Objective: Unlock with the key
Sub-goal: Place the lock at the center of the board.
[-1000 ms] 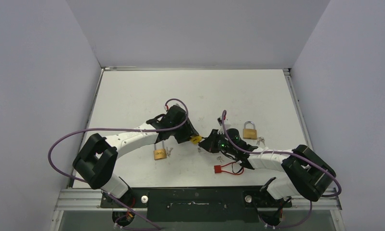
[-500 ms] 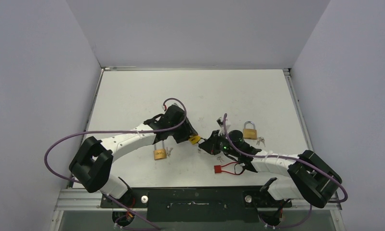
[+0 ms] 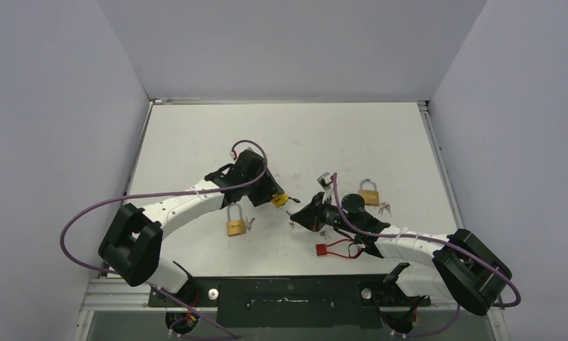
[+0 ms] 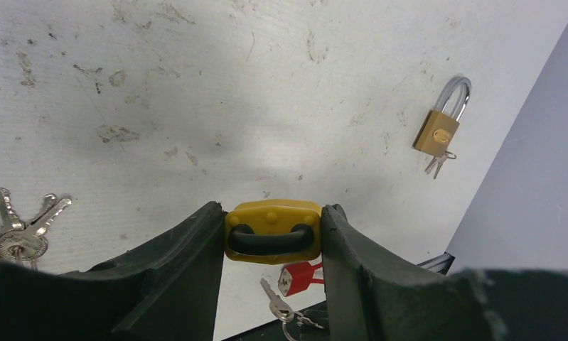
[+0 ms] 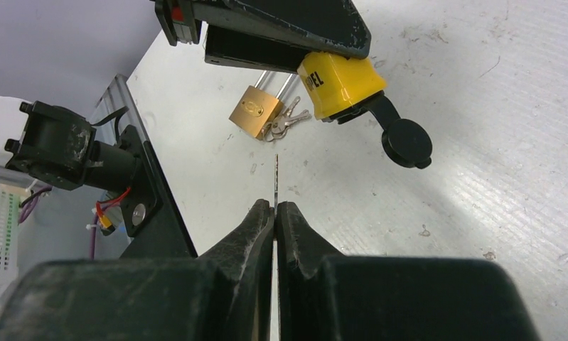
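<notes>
My left gripper (image 3: 272, 197) is shut on a yellow padlock (image 3: 280, 200) and holds it above the table, its black shackle facing the wrist camera (image 4: 272, 231). In the right wrist view the yellow padlock (image 5: 340, 85) hangs from the left fingers, a black dust cap (image 5: 406, 142) dangling off its lower end. My right gripper (image 5: 275, 207) is shut on a thin key (image 5: 275, 177), seen edge-on, its tip pointing towards the padlock but short of it. In the top view the right gripper (image 3: 296, 213) is just right of the padlock.
A brass padlock with keys (image 3: 235, 226) lies below the left gripper. A second brass padlock with keys (image 3: 368, 193) lies to the right. A red padlock (image 3: 322, 249) with a red cable lies near the front edge. Purple cables loop over both arms.
My left gripper has moved a little left and back with the yellow padlock. My right gripper has risen a little and turned with the key.
</notes>
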Available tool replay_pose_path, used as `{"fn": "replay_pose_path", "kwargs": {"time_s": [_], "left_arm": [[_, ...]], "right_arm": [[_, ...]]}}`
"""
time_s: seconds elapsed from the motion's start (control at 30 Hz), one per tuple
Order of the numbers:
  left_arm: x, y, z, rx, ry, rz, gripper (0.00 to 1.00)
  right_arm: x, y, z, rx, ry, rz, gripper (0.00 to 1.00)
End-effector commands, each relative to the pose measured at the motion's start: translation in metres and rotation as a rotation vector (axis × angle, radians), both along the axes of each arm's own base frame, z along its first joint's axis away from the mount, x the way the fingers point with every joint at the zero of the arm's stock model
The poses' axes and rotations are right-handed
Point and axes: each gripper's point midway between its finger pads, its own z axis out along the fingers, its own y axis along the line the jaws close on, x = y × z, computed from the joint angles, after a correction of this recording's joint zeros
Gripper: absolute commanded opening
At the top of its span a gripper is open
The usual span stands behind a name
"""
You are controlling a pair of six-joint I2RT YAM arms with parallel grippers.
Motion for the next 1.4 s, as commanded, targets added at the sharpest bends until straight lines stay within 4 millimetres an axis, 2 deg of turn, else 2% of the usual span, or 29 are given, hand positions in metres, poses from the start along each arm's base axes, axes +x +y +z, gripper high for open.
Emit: {"fn": "replay_pose_path", "kwargs": {"time_s": [0.0,0.13,0.23,0.4,0.63,0.73,0.93,1.13,1.27,1.37], "left_arm": [[0.007,-0.016,0.035,-0.104,-0.062,-0.049,0.0],[-0.002,-0.019,0.033,-0.105,-0.038,-0.115,0.0],[-0.005,-0.011,0.02,-0.025,-0.012,-0.144,0.0],[-0.008,0.0,-0.011,0.083,0.034,-0.147,0.0],[-0.007,0.005,-0.064,0.262,0.121,-0.171,0.0],[-0.001,0.007,-0.077,0.3,0.134,-0.162,0.11],[0.011,0.016,-0.091,0.399,0.127,-0.132,0.47],[0.002,0.017,-0.091,0.47,0.108,-0.135,0.76],[-0.006,0.015,-0.098,0.499,0.111,-0.143,0.78],[-0.01,0.016,-0.105,0.541,0.127,-0.152,0.72]], "right_arm": [[0.003,0.009,0.019,0.054,-0.081,0.043,0.0],[0.002,0.008,0.016,0.053,-0.074,0.039,0.0],[0.001,0.004,0.011,0.041,-0.062,0.024,0.0],[-0.002,-0.001,-0.001,0.028,-0.026,0.009,0.0],[-0.003,-0.003,-0.007,0.027,0.007,-0.005,0.0],[-0.003,-0.004,-0.007,0.025,0.013,-0.015,0.0],[-0.004,-0.006,-0.011,0.015,0.023,-0.023,0.0],[-0.003,-0.007,-0.015,0.003,0.036,-0.034,0.0],[-0.004,-0.007,-0.017,0.0,0.044,-0.035,0.0],[-0.004,-0.008,-0.018,-0.001,0.052,-0.038,0.0]]}}
